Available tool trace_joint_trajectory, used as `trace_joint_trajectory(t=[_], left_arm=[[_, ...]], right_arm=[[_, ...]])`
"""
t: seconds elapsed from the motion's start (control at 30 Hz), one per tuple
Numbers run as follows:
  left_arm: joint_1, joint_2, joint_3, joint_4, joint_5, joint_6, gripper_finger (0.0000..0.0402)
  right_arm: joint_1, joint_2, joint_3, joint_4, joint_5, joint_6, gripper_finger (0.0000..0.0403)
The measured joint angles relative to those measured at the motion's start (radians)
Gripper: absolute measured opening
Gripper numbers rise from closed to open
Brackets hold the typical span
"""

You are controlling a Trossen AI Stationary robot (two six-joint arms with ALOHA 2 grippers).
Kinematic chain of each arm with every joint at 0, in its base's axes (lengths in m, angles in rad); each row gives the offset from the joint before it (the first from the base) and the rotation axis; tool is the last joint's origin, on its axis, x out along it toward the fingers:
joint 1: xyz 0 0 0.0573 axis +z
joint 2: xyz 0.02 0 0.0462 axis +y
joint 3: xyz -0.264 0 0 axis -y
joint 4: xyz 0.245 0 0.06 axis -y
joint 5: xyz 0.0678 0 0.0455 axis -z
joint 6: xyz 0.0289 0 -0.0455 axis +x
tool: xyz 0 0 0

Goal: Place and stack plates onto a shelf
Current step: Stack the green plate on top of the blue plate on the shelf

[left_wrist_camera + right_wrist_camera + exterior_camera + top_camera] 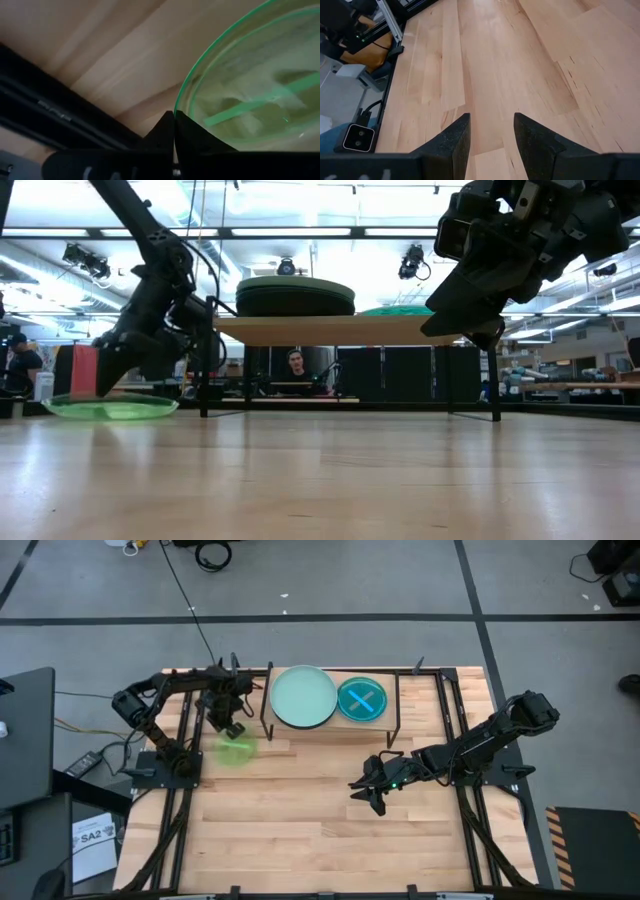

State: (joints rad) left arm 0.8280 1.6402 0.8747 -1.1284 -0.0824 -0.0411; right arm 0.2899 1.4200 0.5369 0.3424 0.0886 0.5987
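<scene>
The shelf point(385, 725) stands at the table's far edge. On it lies the pale mint plate point(304, 697), which in the low view tops a dark stack of plates point(295, 304). Beside it on the shelf sits the blue plate point(361, 699). The lime green plate point(238, 750) lies on the table left of the shelf, with my left gripper point(232, 730) shut on its far rim. My right gripper point(372, 795) hovers open over the table's middle, right of centre, touching nothing. No orange plate shows. My left gripper pinches the lime green plate's rim point(181, 100) between its two fingers point(195, 135), at the plate's far edge. It comes slanting down from the far left. The plate stays about level at table height point(110, 407); whether it is lifted clear, I cannot tell.
Bare wood point(290, 830) spreads across the table's near half. The shelf's black legs point(203, 375) stand just right of the green plate. Black frame rails point(170, 810) run along both table sides. A person point(296, 365) sits in the room beyond the shelf.
</scene>
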Motion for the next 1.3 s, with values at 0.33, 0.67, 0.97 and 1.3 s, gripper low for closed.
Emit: trace_joint_trajectory(t=[0.33, 0.67, 0.97, 1.3], left_arm=[[0.000, -0.002, 0.120, -0.125, -0.078, -0.020, 0.0010], [0.000, -0.004, 0.293, -0.284, -0.153, -0.050, 0.0010], [-0.003, -0.004, 0.434, -0.445, -0.195, -0.136, 0.0010], [-0.072, -0.061, 0.454, -0.443, -0.098, -0.200, 0.0010]], right_arm=[[0.000, 0.000, 0.000, 0.000, 0.000, 0.000, 0.0157], [0.000, 0.000, 0.000, 0.000, 0.000, 0.000, 0.0157], [0.000, 0.000, 0.000, 0.000, 0.000, -0.001, 0.0157], [0.000, 0.000, 0.000, 0.000, 0.000, -0.018, 0.0157]])
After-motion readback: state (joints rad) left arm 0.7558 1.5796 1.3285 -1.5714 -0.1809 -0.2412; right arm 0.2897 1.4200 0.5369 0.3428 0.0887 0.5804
